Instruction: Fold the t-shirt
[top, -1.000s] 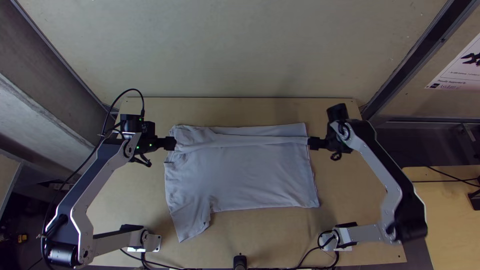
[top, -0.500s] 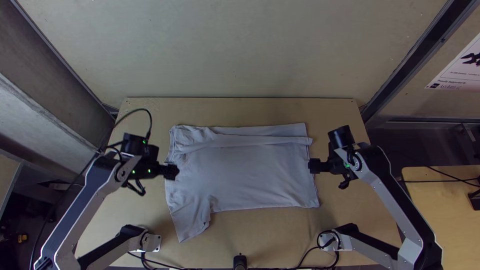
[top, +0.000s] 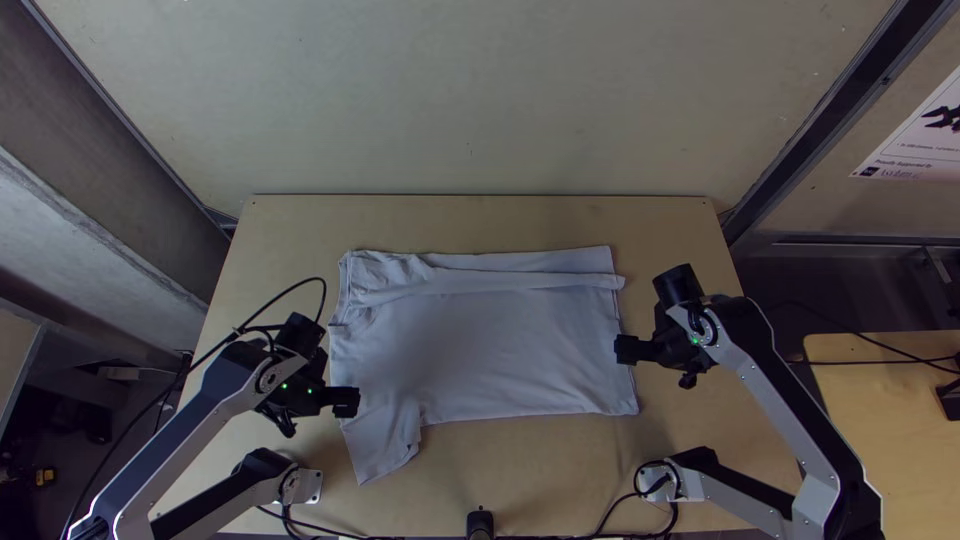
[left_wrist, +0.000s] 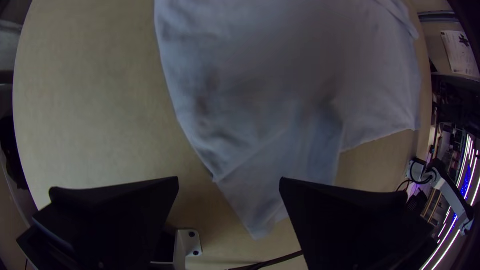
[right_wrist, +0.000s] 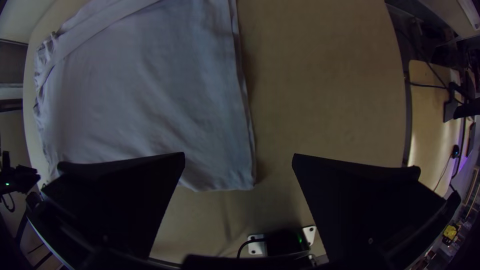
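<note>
The black, flat-fingered left gripper (top: 354, 402) and right gripper (top: 621, 350) gape wide, seemingly empty, at opposite sides of the pale-grey cloth t-shirt (top: 490, 350).

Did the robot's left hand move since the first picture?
Yes. The left hand came toward the near edge of the table, away from the far edge of the shirt.

The t-shirt (top: 500, 350) is soft, matt cloth, smooth over the body and creased along its folded strip and sleeve end. Beneath it, the surface (top: 550, 465) is light wood with a smooth, dull finish. The left hand (top: 350, 402) and right hand (top: 623, 349) look like matt black plastic, each with 2 flat-faced fingers. The arm links (top: 790, 420) look like smooth metal with a soft sheen; the poster (top: 915, 145) looks like smooth paper.
</note>
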